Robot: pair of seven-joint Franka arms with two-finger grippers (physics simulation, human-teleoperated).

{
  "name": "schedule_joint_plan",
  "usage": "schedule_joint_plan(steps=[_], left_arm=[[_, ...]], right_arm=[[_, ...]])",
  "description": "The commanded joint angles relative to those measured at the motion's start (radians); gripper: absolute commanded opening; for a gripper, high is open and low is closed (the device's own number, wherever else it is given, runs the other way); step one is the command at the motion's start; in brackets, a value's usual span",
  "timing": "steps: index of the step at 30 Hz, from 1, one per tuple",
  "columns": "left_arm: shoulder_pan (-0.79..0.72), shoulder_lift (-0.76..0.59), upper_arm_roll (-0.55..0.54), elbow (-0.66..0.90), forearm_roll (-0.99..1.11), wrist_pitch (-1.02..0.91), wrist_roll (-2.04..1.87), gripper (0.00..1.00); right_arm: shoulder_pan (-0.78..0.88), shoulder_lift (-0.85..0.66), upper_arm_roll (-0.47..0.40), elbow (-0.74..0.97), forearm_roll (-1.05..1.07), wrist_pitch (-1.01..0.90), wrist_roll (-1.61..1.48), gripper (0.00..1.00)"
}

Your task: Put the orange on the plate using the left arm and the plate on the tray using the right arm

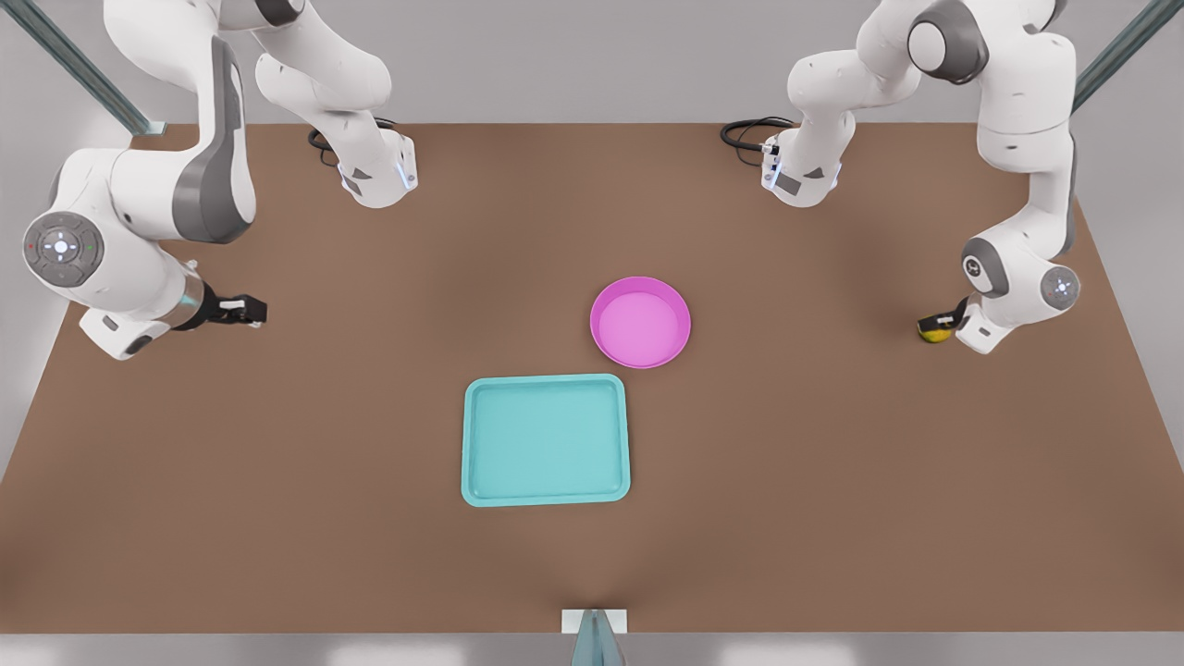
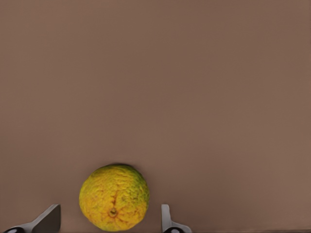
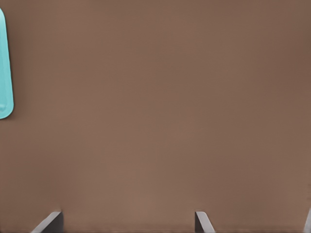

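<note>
Tray edge, brown table, spread fingertips

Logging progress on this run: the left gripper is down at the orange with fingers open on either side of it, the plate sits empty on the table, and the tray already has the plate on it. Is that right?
Not quite. The front view shows the tray bare; the plate sits beside it on the table. The rest holds: the left gripper straddles the orange, open.

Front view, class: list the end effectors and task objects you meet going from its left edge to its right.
Right end effector → tray → plate → orange, with the left end effector at it.
</note>
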Motion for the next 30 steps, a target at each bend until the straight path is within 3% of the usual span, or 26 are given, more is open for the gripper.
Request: schedule_joint_plan(steps=[1, 13, 28, 29, 30], left_arm=[[0.0, 0.01, 0.0, -0.002, 0.001, 0.042, 0.407, 1.0], [0.001, 0.107, -0.01, 0.021, -0.007, 0.073, 0.4, 1.0], [0.003, 0.106, -0.007, 0.023, 0.001, 0.024, 0.285, 1.0], [0.001, 0.106, -0.007, 0.023, 0.002, 0.024, 0.286, 1.0], [0.001, 0.106, -0.007, 0.023, 0.002, 0.024, 0.286, 0.91]], right_arm=[[-0.004, -0.002, 0.0, -0.002, -0.003, -0.04, -0.019, 1.0], [-0.016, 0.012, -0.003, -0.059, -0.017, -0.031, -0.016, 1.0], [-0.028, 0.029, -0.008, -0.05, -0.003, -0.04, -0.015, 1.0], [-0.028, 0.029, -0.008, -0.05, -0.003, -0.04, -0.016, 1.0], [-0.028, 0.029, -0.009, -0.048, -0.003, -0.04, -0.015, 1.0]])
